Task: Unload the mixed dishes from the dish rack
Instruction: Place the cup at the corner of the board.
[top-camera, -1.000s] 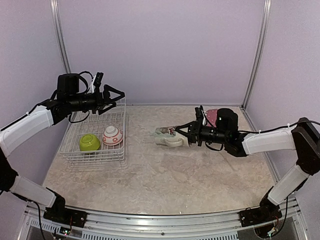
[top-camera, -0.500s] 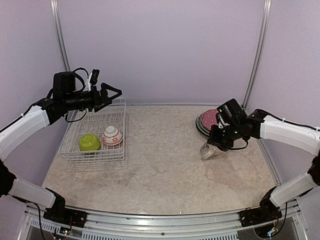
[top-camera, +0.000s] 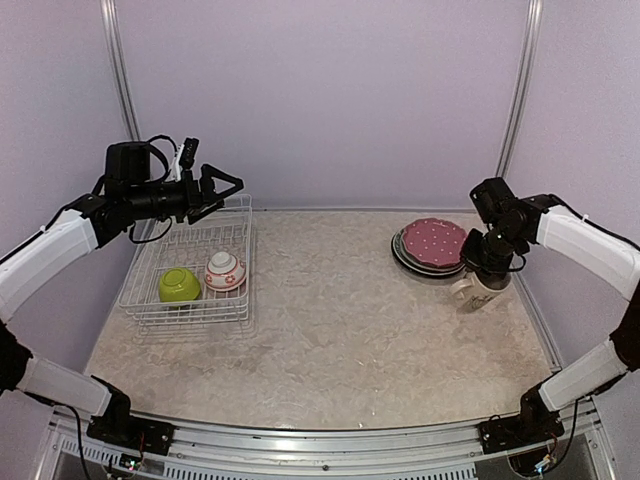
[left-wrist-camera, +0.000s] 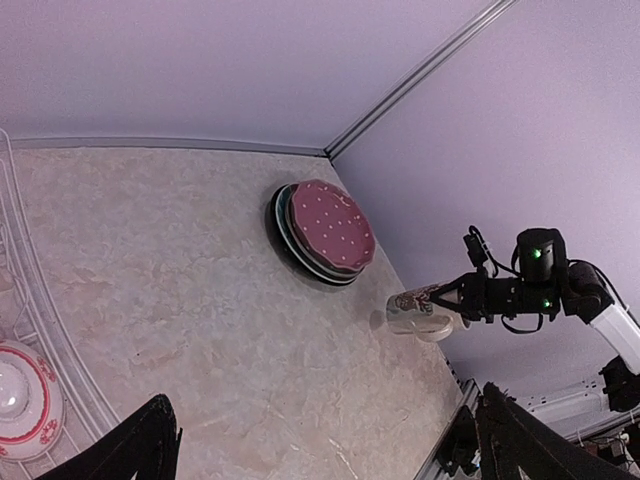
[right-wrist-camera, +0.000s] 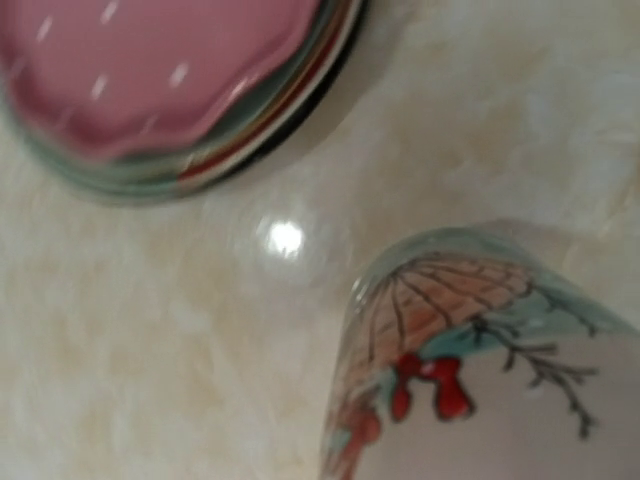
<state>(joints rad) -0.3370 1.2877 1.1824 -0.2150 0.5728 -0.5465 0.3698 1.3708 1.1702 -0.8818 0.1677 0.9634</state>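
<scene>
since half a second ago the mug (top-camera: 476, 291) has swung with my right arm from in front of the plates (top-camera: 432, 243) round to their right side; my left arm has not moved. my right gripper (top-camera: 485, 272) has its jaws clamped on the mug at one end, and from the left wrist view the mug lies nearly sideways in them. it hangs low over the table (top-camera: 330, 330), just beside the plates, and i cannot tell whether it touches the table. my right wrist view is blurred: printed mug wall close up, the plates' edge past it, pink dotted plate on top. my left gripper (top-camera: 228, 188) has its jaws wide apart, holding nothing, raised above the far side of the rack (top-camera: 247, 262). in the rack's near part sit the green bowl (top-camera: 179, 284) and the red-and-white bowl (top-camera: 225, 270), side by side, well apart from the plates.
</scene>
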